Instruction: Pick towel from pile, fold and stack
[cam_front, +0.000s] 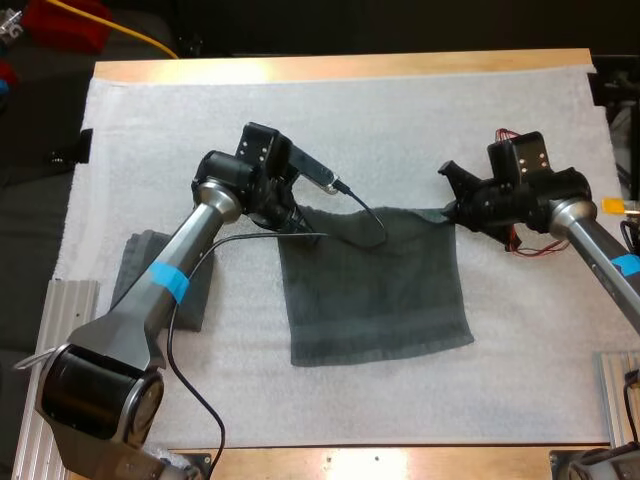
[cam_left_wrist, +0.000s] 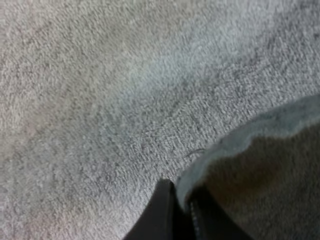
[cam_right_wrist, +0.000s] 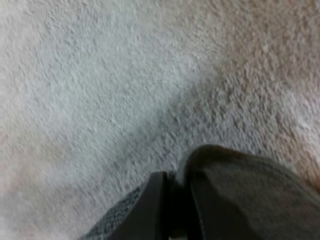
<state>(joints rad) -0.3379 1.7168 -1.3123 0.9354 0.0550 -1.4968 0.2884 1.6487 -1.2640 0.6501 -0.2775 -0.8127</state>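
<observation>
Bright, even light on the white mat (cam_front: 400, 110); soft, faint shadows beside the towel (cam_front: 375, 290). Wrist views tint the mat pinkish near their edges.

left gripper (cam_front: 297, 222), right gripper (cam_front: 452, 212) — each clamps towel (cam_front: 380, 290) (arms spread apart)

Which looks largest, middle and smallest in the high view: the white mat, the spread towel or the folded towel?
1. White mat
2. Spread towel
3. Folded towel, though the left arm hides part of it.
</observation>
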